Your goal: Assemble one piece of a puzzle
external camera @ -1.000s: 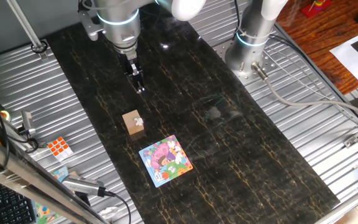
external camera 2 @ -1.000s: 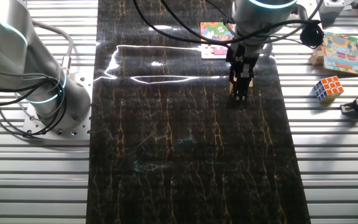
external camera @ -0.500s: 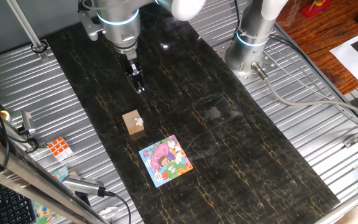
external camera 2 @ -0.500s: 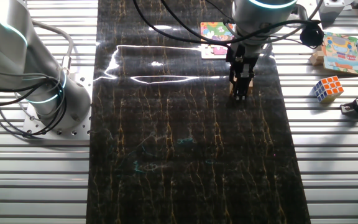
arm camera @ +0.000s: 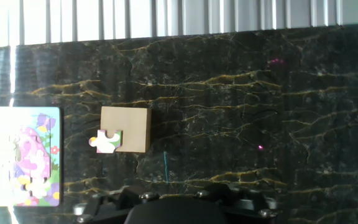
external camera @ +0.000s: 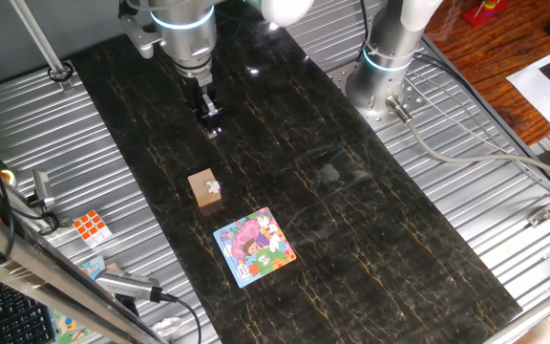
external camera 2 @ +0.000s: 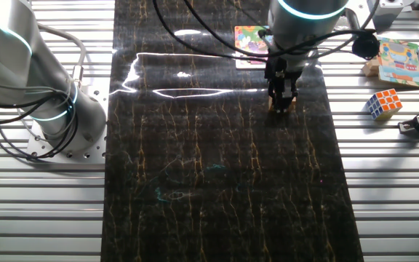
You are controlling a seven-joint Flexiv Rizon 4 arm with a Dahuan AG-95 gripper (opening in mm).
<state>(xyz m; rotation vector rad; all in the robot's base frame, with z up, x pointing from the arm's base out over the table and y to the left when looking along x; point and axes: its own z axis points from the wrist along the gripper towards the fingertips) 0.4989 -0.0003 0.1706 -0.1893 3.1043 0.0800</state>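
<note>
Gripper [external camera: 212, 127] hangs in the upper left of one fixed view, fingers pointing down (jaw gap impossible to judge). Lower down, the piece [arm camera: 107, 141] lies flat on the tan cube [arm camera: 129, 126], overhanging its edge toward the puzzle [arm camera: 18, 155].

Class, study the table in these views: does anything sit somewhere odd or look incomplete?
Yes. The piece lies on top of the tan wooden cube, overhanging its edge, rather than in the puzzle. The puzzle shows a small gap near its lower edge.
</note>
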